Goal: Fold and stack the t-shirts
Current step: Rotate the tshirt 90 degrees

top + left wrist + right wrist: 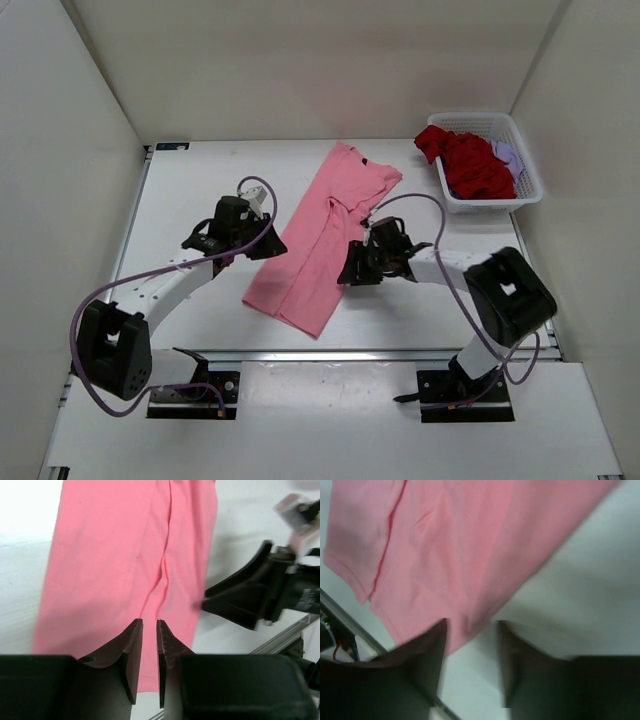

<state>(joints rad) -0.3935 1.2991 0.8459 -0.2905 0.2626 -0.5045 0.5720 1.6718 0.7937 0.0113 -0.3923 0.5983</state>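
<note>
A pink t-shirt, folded into a long strip, lies slantwise across the middle of the table. My left gripper hangs at its left edge. In the left wrist view its jaws stand a narrow gap apart over the pink cloth, with nothing between them. My right gripper is at the strip's right edge. It is open, and the pink hem lies just below and beyond its blurred fingers. A dark red t-shirt and a lavender one lie bunched in the basket.
The white mesh basket stands at the back right corner. White walls close in the table on three sides. A metal rail runs along the near edge. My right gripper's black body shows in the left wrist view.
</note>
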